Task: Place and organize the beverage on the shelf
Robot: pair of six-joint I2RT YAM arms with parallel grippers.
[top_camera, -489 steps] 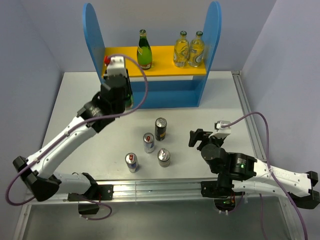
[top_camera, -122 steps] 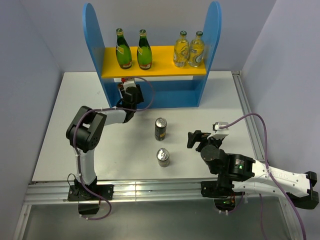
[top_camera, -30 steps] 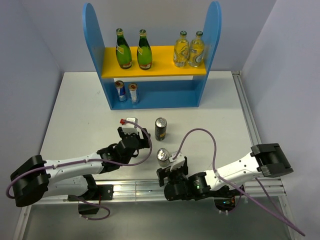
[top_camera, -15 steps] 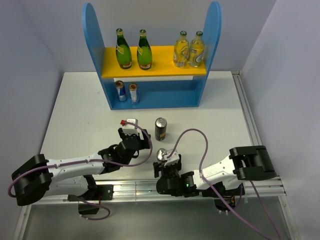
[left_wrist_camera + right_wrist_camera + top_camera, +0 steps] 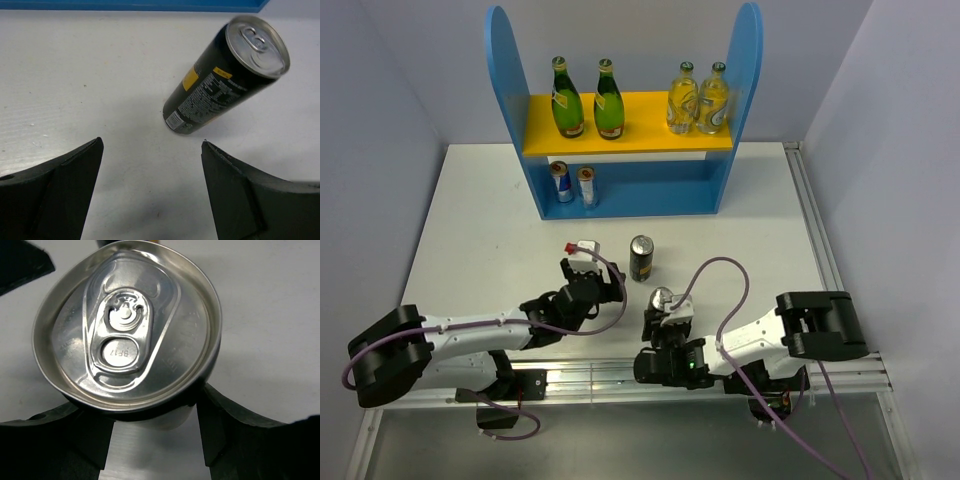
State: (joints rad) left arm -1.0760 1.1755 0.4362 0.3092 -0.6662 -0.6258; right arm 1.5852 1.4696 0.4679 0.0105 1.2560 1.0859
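Though scarcely shifted since a second ago, keeps the left gripper [image 5: 151,146] splayed and empty, low over the table [image 5: 480,220], facing the far dark can [image 5: 641,258] standing just ahead and to its right, not touching. Meanwhile has swung the right gripper [image 5: 150,420] in and drawn its fingers [image 5: 75,440] from wide apart down onto the near silver can [image 5: 127,330], pressing both flanks under the rim. Seems a grasp made, so next a lift toward the shelf [image 5: 660,190], with two slim cans [image 5: 561,181] already at the lower tier's left end. Holds the left forearm flat, elbow far left; doubles the right arm back along the near edge, wrist turned leftward.
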